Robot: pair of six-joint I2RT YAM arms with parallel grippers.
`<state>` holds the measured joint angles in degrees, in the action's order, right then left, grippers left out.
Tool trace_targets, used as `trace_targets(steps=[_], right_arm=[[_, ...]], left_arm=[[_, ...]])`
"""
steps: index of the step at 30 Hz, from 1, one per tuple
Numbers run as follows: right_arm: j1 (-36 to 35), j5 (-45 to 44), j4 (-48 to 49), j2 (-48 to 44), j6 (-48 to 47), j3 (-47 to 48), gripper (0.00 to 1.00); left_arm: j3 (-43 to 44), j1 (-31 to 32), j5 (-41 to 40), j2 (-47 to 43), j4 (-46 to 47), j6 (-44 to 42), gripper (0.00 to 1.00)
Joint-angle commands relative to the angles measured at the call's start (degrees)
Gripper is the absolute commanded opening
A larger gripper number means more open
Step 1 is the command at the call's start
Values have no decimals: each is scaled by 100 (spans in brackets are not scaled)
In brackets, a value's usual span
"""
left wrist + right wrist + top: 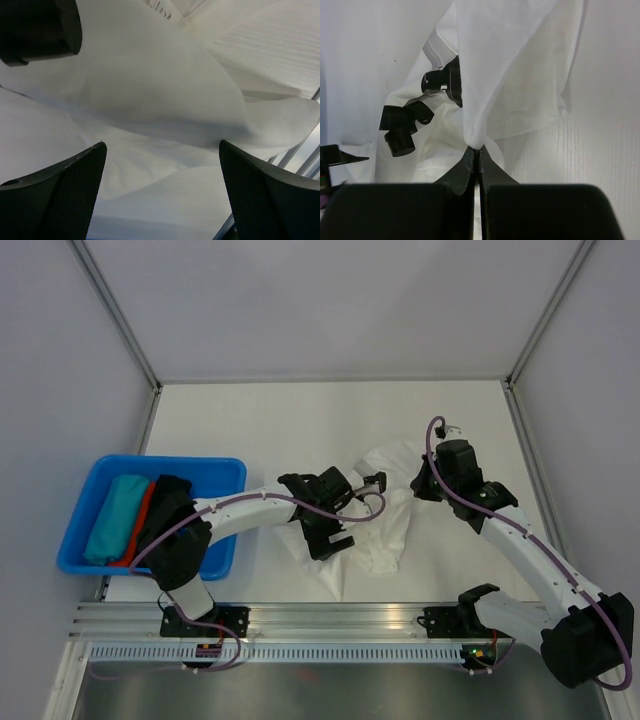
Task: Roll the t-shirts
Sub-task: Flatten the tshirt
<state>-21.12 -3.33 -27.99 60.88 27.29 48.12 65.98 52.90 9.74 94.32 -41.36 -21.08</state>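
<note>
The right gripper (475, 151) pinches a raised fold of the white t-shirt (396, 532), whose slack left side lies directly under the wide-open left gripper (162, 145), apparently untouched.

Crumpled white t-shirt (400, 530) — centre; teal, red, black rolls (118, 515) — left

Soft matt white cloth t-shirt (396, 538), glossy blue plastic bin (170, 461)

We see white tubes with black joints on the left arm (245, 508) and right arm (535, 555), each on a black base (205, 622). A thin purple cable (429, 450) runs along each. The left gripper (162, 144) has black fingers (60, 195), finely dimpled on the inner faces.
</note>
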Motion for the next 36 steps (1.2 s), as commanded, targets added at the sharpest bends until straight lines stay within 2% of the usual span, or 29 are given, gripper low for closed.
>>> trace_targets(steps=[1, 2, 4, 5, 6, 7, 11, 13, 16, 20, 23, 24, 26, 30, 36], right_arm=[[29, -132, -31, -173, 66, -13, 0], [21, -150, -57, -199, 57, 4, 0], [21, -211, -154, -252, 40, 83, 0], [29, -273, -215, -296, -4, 127, 0], [47, -308, -320, -340, -30, 241, 0], [56, -343, -374, -375, -65, 312, 0], [91, -405, -602, -437, -311, 873, 0], [117, -449, -682, -297, -618, 1444, 0], [222, -476, -621, 291, -1013, 2358, 0], [389, -352, -357, 1580, -1226, 3343, 0], [504, -222, -575, 2355, -1191, 4256, 0], [495, -142, -698, 2454, -1191, 4615, 0], [495, 7, -647, 2438, -1199, 4750, 0], [495, -219, -926, 2086, -1506, 5153, 0], [495, -115, -1928, 1576, -1727, 6286, 0]], left_arm=[[-76, 9, -173, 471, 66, 121, 97], [-67, 9, -278, 543, 102, 113, 87], [-15, -34, -507, 640, 181, 104, 58], [12, -69, -473, 614, 190, 104, 37], [47, -96, -403, 570, 208, 113, 24], [56, -131, -333, 517, 251, 130, 3], [30, -289, -446, 158, 375, 140, 2], [30, -394, -263, -176, 357, 96, 2], [-120, -412, 140, -756, 322, -19, 2], [-374, -404, 748, -1319, 243, 95, 2], [-480, -404, 539, -1644, 138, 8, 2], [-472, -412, 451, -1741, 111, -27, 2], [-358, -439, 187, -1979, -3, -98, 2], [501, -527, 20, -2050, -495, -28, 2], [2425, -527, 652, -2022, -1769, 298, 2]])
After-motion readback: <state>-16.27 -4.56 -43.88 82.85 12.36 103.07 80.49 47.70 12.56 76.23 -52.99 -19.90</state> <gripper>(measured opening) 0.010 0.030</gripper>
